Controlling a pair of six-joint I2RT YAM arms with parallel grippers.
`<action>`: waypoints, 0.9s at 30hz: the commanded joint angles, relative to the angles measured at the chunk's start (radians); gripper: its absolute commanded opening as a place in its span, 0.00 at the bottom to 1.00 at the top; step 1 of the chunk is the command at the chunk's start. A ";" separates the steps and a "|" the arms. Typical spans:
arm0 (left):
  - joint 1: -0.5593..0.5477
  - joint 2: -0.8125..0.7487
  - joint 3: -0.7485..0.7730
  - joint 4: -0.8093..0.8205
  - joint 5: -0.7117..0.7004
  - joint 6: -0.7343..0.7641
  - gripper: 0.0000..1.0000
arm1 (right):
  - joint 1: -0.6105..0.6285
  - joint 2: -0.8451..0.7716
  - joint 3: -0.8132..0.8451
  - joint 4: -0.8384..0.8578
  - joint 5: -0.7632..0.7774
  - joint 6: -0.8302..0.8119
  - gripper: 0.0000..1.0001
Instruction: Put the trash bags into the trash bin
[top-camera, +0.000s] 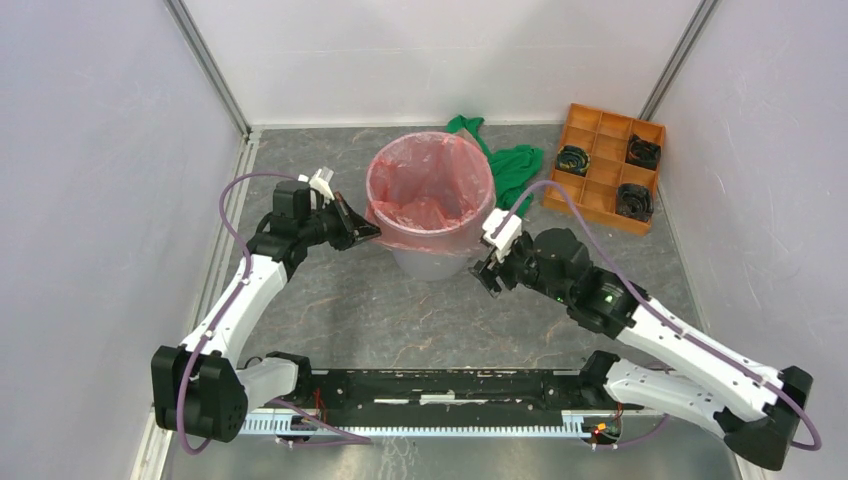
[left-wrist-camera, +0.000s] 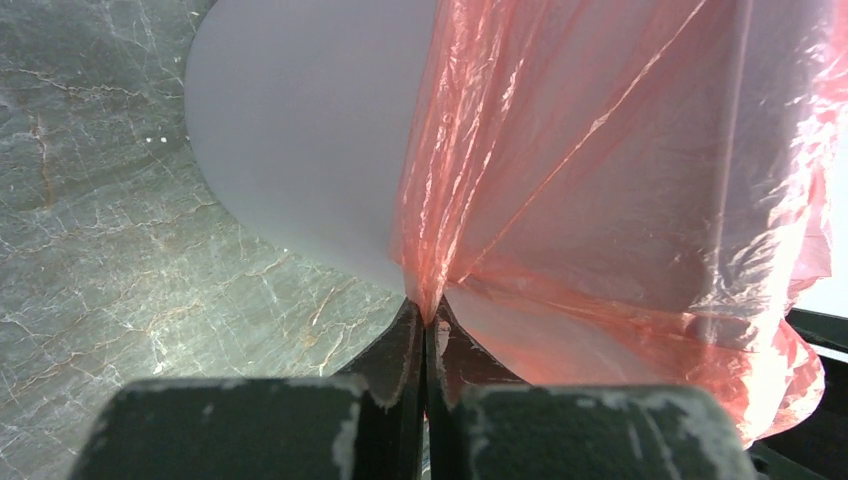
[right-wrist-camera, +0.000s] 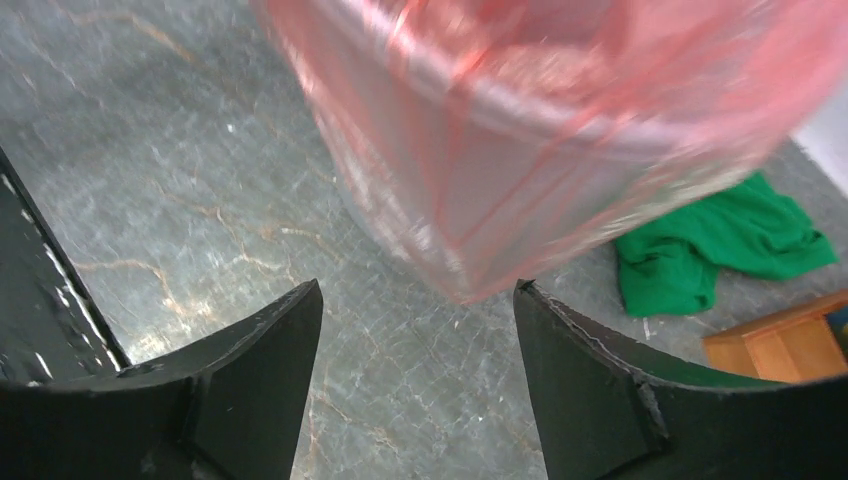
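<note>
One red bag (top-camera: 430, 190) lines grey bin (top-camera: 432, 263) (hem overhanging rim).

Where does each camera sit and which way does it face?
Top external: above, behind the bases, facing down at bin and bag; left claw, right claw show.
Left wrist: on the left arm, facing along the left claw, shut on the bag.
Right wrist: on the right arm, facing past the open right claw at bin, cloth, tray.
Shared: all show bin and bag.

The thin red plastic bag (right-wrist-camera: 560, 130) looks blurry up close. The round grey plastic bin (top-camera: 430, 262) hides part of the green cloth (top-camera: 518, 165).
</note>
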 joint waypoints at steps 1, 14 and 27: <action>0.003 -0.011 0.002 0.051 0.016 -0.029 0.02 | -0.003 -0.042 0.193 -0.137 0.084 0.104 0.79; 0.003 0.005 0.004 0.047 0.023 -0.018 0.02 | -0.532 0.332 0.585 -0.010 -0.450 0.395 0.83; 0.003 -0.005 -0.001 0.047 0.028 -0.012 0.02 | -0.622 0.471 0.461 0.162 -0.630 0.489 0.53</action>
